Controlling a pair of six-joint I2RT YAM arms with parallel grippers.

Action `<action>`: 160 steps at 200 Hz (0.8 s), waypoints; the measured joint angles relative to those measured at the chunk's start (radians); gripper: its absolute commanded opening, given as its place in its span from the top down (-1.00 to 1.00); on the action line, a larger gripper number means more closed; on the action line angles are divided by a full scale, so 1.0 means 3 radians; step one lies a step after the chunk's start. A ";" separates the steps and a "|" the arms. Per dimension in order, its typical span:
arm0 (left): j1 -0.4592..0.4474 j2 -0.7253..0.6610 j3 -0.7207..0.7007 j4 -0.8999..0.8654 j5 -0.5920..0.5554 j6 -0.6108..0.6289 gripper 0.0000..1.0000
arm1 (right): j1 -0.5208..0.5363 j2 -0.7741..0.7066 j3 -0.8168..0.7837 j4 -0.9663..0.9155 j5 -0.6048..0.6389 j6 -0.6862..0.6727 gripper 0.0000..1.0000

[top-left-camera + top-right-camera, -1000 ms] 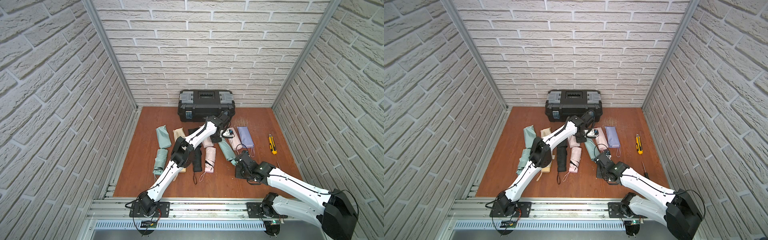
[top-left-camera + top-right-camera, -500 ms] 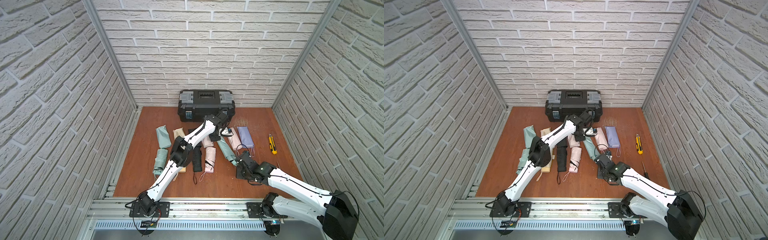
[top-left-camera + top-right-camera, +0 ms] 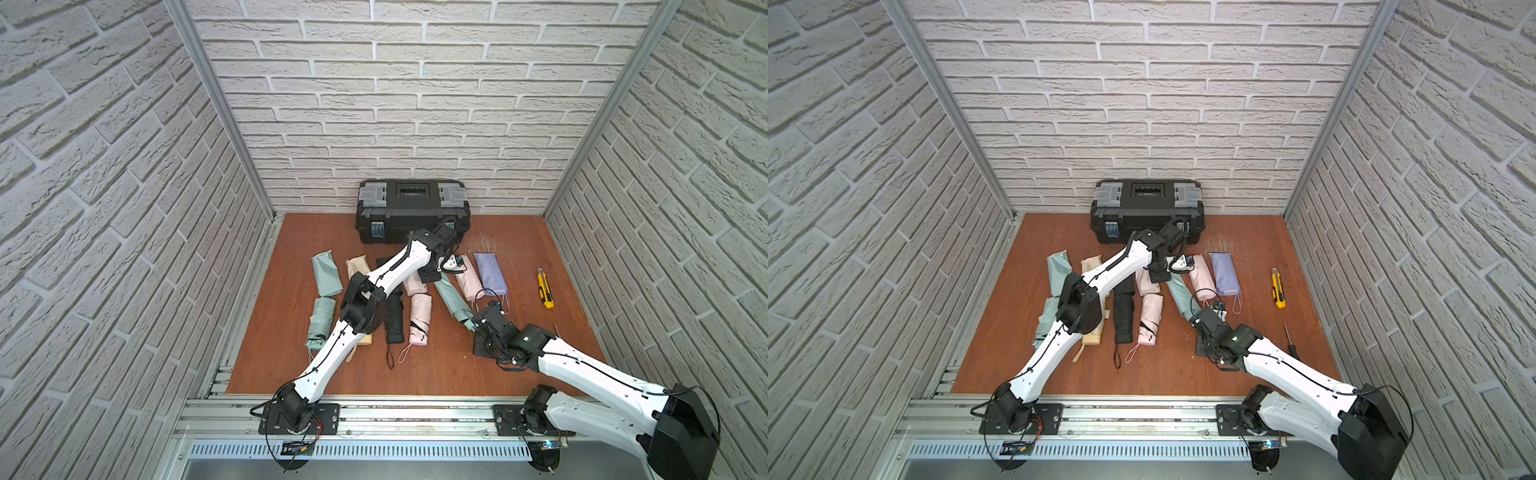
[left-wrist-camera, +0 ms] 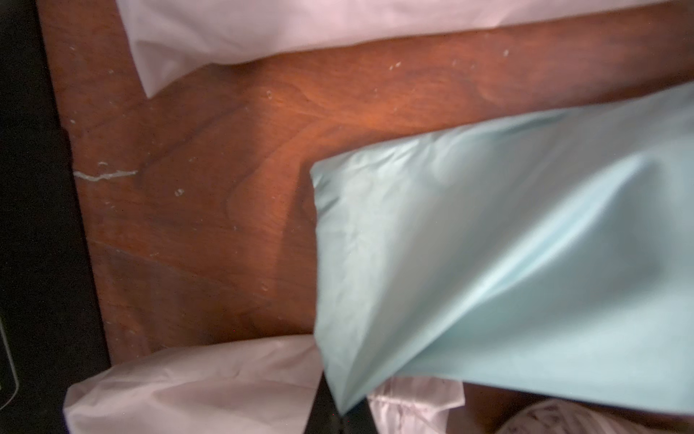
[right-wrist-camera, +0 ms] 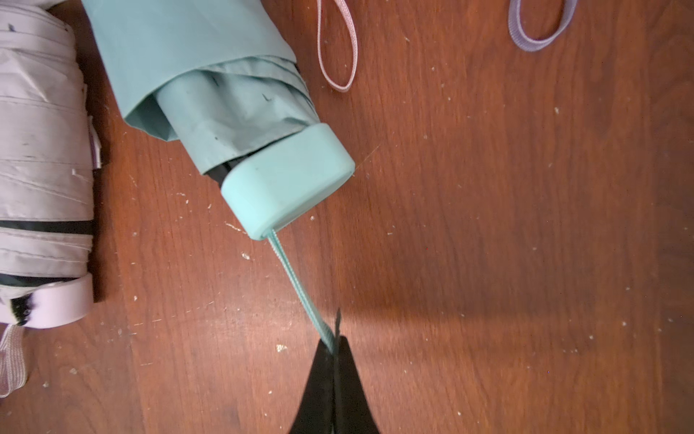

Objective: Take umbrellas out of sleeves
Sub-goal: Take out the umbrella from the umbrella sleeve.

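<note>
Seemingly for opposed pulling, the left gripper (image 4: 340,417) is pinching the limp mint fabric sleeve (image 4: 488,255) while the right gripper (image 5: 334,342) is clamping the folded mint umbrella's (image 5: 289,184) woven loop (image 5: 296,285).

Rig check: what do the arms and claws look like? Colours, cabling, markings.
Left arm and right arm: white link shells, black joint housings, thin black cables running along the links. No markings legible. Right claw: plain black fingers tapering to a point. Left claw: also black, mostly out of frame.
</note>
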 measured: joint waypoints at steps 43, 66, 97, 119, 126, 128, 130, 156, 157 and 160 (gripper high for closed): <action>-0.0001 0.0000 0.0000 0.0000 0.0003 0.0001 1.00 | 0.0000 -0.0181 -0.0051 -0.0055 0.0051 0.0090 0.94; -0.0003 0.0000 0.0000 0.0000 0.0004 0.0000 1.00 | 0.0000 -0.0251 -0.0072 -0.0061 0.0071 0.0126 0.94; -0.0003 0.0000 0.0000 -0.0001 0.0009 -0.0003 1.00 | 0.0000 -0.0264 -0.0095 -0.0067 0.0076 0.0153 0.94; -0.0003 0.0000 0.0000 -0.0001 0.0011 -0.0005 1.00 | 0.0000 -0.0270 -0.0095 -0.0074 0.0099 0.0167 0.94; -0.0003 0.0000 0.0000 -0.0001 0.0011 -0.0006 1.00 | 0.0000 -0.0282 -0.0098 -0.0074 0.0100 0.0168 0.94; -0.0003 0.0000 0.0000 -0.0001 0.0011 -0.0006 1.00 | 0.0001 -0.0286 -0.0098 -0.0072 0.0102 0.0168 0.94; -0.0003 0.0000 0.0000 -0.0001 0.0013 -0.0006 1.00 | 0.0000 -0.0292 -0.0100 -0.0072 0.0102 0.0168 0.94; -0.0003 0.0000 0.0000 0.0004 0.0019 -0.0020 0.29 | 0.0001 -0.0341 -0.0120 -0.0072 0.0093 0.0168 0.94; -0.0003 0.0000 0.0000 0.0008 0.0014 -0.0018 0.27 | 0.0001 -0.0341 -0.0120 -0.0085 0.0092 0.0168 0.94; 0.0001 -0.0003 0.0000 0.0013 0.0013 -0.0034 0.22 | 0.0001 -0.0341 -0.0126 -0.0109 0.0090 0.0168 0.94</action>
